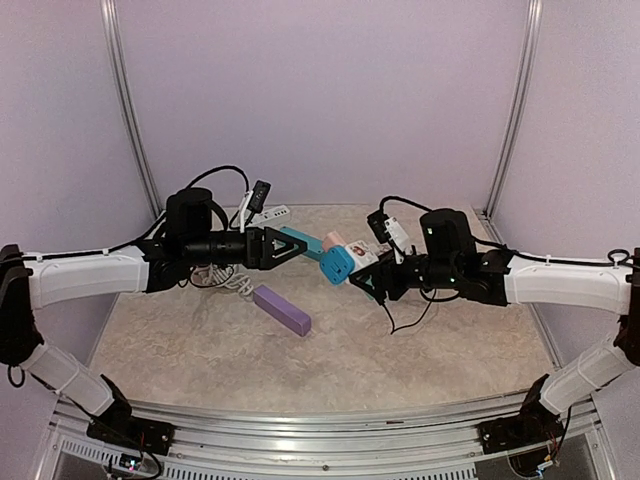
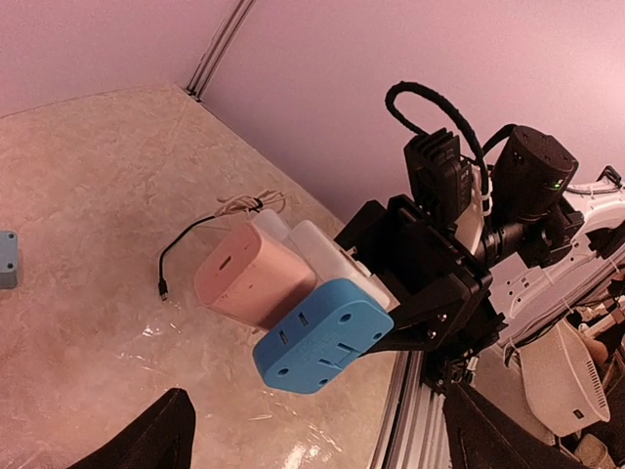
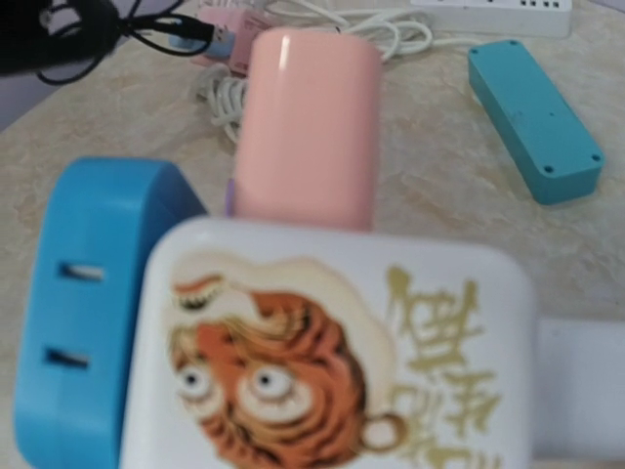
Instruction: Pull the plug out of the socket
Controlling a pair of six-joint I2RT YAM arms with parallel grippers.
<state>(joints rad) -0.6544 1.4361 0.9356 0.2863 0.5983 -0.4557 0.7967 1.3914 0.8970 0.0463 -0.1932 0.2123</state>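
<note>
Right gripper (image 1: 368,277) holds white socket (image 1: 338,265). Left gripper (image 1: 306,246), wide: pinch blue plug (image 1: 332,240) at 12 o'clock, pull straight.

**Table layout, as I see it from the desk**

Held above the table (image 1: 200,360), mid-scene: cube (image 3: 332,352) at the right gripper (image 1: 366,273), adapter (image 1: 337,265) against its left side, charger (image 1: 332,241) behind the adapter. I log a bar (image 1: 303,243) just left of these. Block (image 1: 281,309) lies nearer me. Cord coil (image 1: 225,280) is left of the block. Power strip (image 1: 270,214) lies at the back. Thin cable (image 1: 405,315) lies under the right arm.
</note>
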